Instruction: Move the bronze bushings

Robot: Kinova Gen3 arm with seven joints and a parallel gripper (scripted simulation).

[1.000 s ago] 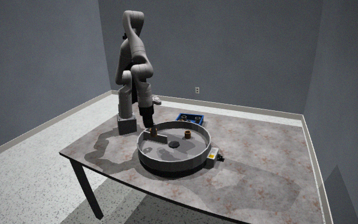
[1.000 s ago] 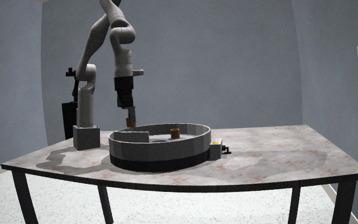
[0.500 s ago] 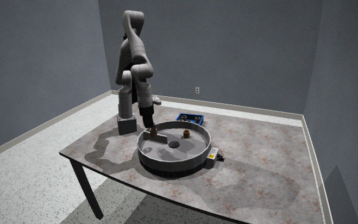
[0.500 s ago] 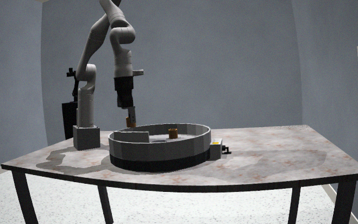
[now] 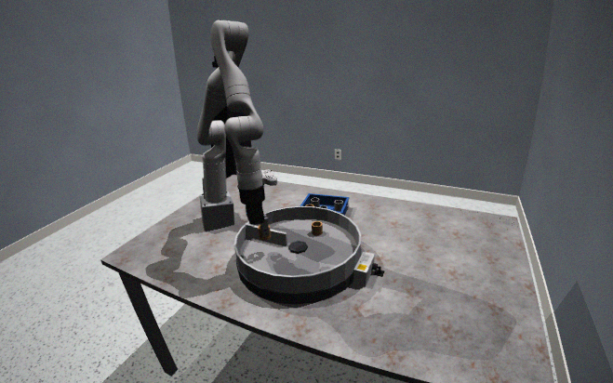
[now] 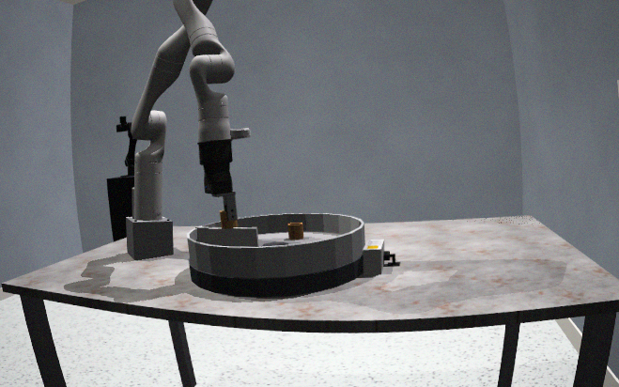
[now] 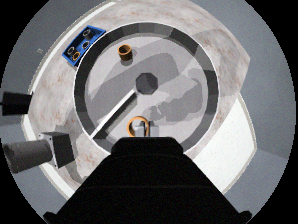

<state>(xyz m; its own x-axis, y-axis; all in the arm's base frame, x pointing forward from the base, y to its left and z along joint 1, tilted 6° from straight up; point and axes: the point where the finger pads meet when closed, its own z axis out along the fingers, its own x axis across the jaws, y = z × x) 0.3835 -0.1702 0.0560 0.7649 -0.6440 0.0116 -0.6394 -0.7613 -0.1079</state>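
Note:
My gripper [image 5: 266, 227] [image 6: 230, 220] [image 7: 146, 126] is shut on the wall of a bronze bushing [image 5: 261, 232] [image 6: 224, 219] [image 7: 129, 125], its open end up. It is inside the turntable's rim, close to the divider; its lower end is hidden in the exterior view, so contact with the disc cannot be told. Another bronze bushing [image 5: 316, 229] [image 6: 295, 232] [image 7: 125, 58] stands upright on the disc [image 5: 299, 266] [image 7: 167, 45], away from the dark hub [image 5: 298, 246] [image 7: 146, 83]. The blue crate [image 5: 348, 204] [image 7: 103, 31] holds one bronze bushing [image 7: 76, 56] and what look like three steel ones.
A raised rim [image 5: 299, 283] [image 6: 272, 259] [image 7: 213, 95] rings the disc. A straight divider wall [image 5: 278, 237] [image 6: 229, 236] [image 7: 114, 113] runs from the rim toward the hub. A box with a black crank [image 5: 364, 270] [image 6: 373, 259] is fixed to the turntable's outside. The crate lies behind the turntable.

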